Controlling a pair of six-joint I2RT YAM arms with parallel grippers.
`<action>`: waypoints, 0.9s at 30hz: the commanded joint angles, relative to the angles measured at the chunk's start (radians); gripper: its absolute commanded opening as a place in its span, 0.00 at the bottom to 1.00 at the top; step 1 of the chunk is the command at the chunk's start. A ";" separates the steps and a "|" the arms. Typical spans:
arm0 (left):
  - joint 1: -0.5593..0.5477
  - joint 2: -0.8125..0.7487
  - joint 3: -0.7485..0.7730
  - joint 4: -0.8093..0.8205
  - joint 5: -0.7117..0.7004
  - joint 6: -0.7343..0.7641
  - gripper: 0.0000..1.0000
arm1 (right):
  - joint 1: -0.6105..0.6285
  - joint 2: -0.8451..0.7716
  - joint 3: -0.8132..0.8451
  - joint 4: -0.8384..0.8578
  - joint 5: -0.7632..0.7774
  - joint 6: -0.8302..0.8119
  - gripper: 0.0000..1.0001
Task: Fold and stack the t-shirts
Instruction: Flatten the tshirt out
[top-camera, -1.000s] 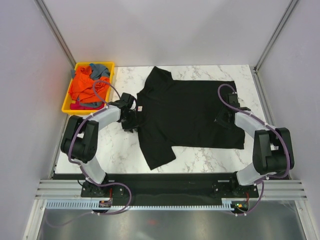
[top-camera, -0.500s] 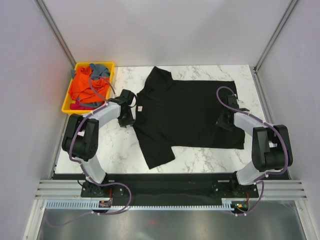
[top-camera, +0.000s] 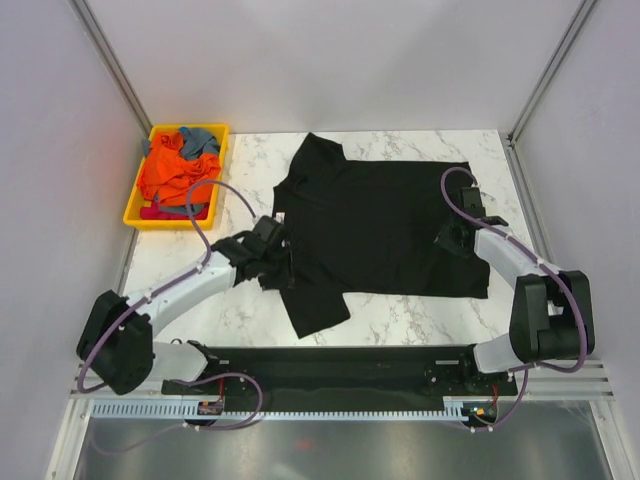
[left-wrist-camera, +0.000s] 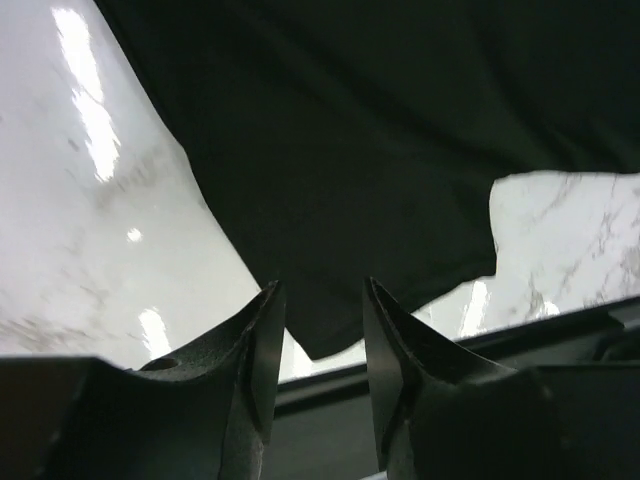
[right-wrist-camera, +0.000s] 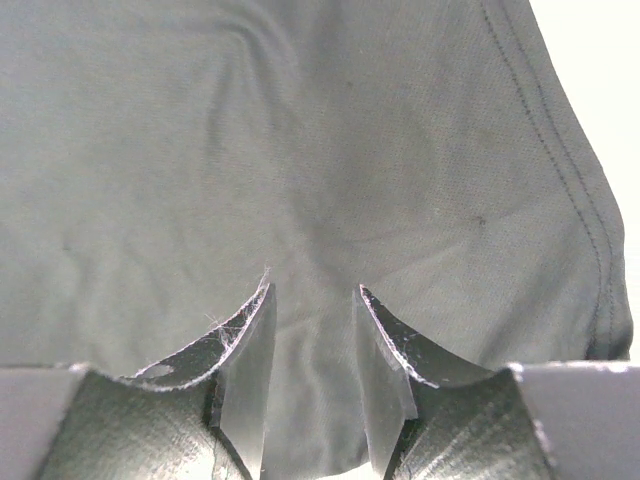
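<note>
A large black t-shirt (top-camera: 380, 225) lies spread flat on the marble table, its collar to the left and its hem to the right. My left gripper (top-camera: 283, 262) hovers at the shirt's left edge by the near sleeve (left-wrist-camera: 330, 250). In the left wrist view this gripper (left-wrist-camera: 321, 284) is open with nothing between its fingers. My right gripper (top-camera: 447, 240) is over the shirt near the hem. It stands open (right-wrist-camera: 314, 288) just above the flat cloth (right-wrist-camera: 300, 150). An orange t-shirt (top-camera: 170, 175) and a grey-blue one (top-camera: 200, 138) lie crumpled in the tray.
A yellow plastic tray (top-camera: 140, 214) sits at the table's far left corner. Grey walls close in the table on three sides. The black rail of the arm bases (top-camera: 330, 360) runs along the near edge, close to the near sleeve.
My left arm has swung from beside the collar toward the near side, to the near sleeve, and its jaws have widened. The right arm has hardly moved.
</note>
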 joint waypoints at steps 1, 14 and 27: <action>-0.071 -0.086 -0.138 0.013 0.049 -0.231 0.44 | -0.002 -0.062 0.026 -0.021 -0.005 0.025 0.45; -0.291 -0.043 -0.271 0.099 -0.020 -0.514 0.42 | -0.005 -0.079 0.004 -0.020 -0.014 0.005 0.45; -0.357 0.031 -0.237 0.005 -0.127 -0.542 0.13 | -0.005 -0.112 -0.009 -0.046 0.007 0.015 0.45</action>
